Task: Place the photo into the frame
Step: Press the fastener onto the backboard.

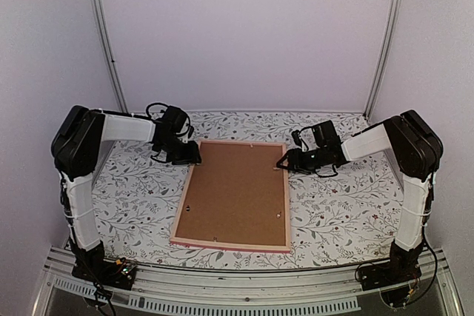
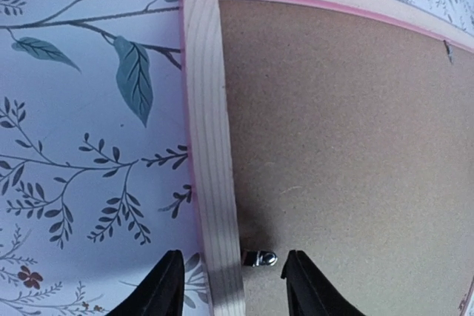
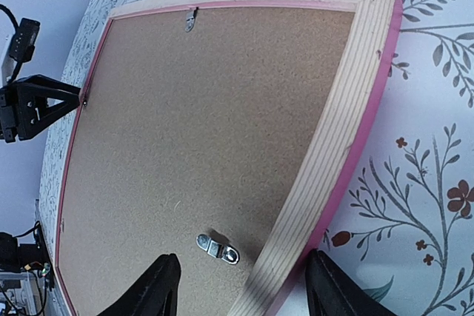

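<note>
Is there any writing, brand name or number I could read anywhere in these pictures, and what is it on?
No readable text anywhere.
The frame, its backing board and the metal clips are bare.
The tablecloth shows only leaves and flowers.
The small circuit board by the left arm's base is too small to read.

- Thin pink frame (image 1: 229, 245), lying flat and back-up on the floral surface (image 1: 333, 212), midway between left and right, long sides running near to far, slightly skewed.
- Pale bare wood on the rear face, pink outer edge.
- Opening filled by a brown backing board (image 1: 235, 194), small metal clips (image 3: 217, 248) at its edges.
</note>
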